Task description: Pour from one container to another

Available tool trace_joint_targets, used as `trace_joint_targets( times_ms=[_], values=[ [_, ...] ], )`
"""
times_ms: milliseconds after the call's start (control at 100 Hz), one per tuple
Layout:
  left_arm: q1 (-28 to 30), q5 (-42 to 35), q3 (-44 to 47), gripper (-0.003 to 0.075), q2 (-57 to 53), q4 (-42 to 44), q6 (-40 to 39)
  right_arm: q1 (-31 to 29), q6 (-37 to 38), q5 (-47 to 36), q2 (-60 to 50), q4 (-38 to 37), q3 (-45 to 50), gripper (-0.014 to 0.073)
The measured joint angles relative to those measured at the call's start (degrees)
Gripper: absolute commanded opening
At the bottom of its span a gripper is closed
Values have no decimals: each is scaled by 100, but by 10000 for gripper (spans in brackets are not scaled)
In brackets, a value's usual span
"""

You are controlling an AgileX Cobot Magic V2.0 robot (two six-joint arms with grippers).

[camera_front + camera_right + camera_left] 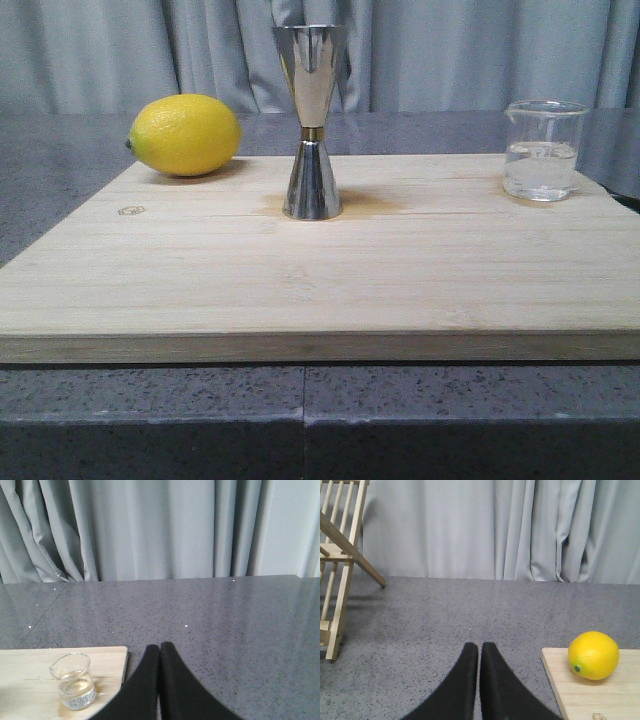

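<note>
A small clear glass beaker (543, 150) with clear liquid in it stands upright at the back right of the wooden board (320, 270); the right wrist view also has the beaker (74, 681) near the board's corner. The tall steel jigger (311, 120) stands upright at the board's back middle. Neither gripper appears in the front view. My left gripper (479, 647) is shut and empty over grey table, off the board's left edge. My right gripper (160, 646) is shut and empty over grey table, just off the board's right edge, apart from the beaker.
A yellow lemon (185, 134) lies at the board's back left corner, seen too as the lemon (593, 655) in the left wrist view. A wooden rack (340, 565) stands on the table farther left. Grey curtains (450, 50) hang behind the table.
</note>
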Motion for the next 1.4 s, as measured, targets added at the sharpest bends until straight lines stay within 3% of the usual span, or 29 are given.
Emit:
trace_joint_targets(
  times_ms=[60, 110, 230, 300, 350, 1050, 1400],
  values=[
    [0, 0, 0, 15, 0, 0, 0, 0, 0, 0, 0, 0, 0, 29],
    [10, 0, 0, 92, 0, 0, 0, 0, 0, 0, 0, 0, 0, 134],
    [10, 0, 0, 418, 0, 11, 0, 0, 0, 0, 0, -22, 0, 431],
    [10, 0, 0, 563, 0, 22, 0, 0, 0, 0, 0, -32, 0, 528],
    [10, 0, 0, 612, 0, 23, 0, 0, 0, -10, 0, -32, 0, 556],
    [10, 52, -14, 620, 27, -232, 0, 0, 0, -52, 0, 116, 0, 554],
    [11, 1698, -1149, 620, 1265, -243, 365, 0, 0, 821, 405, 128, -387, 554]
  ],
)
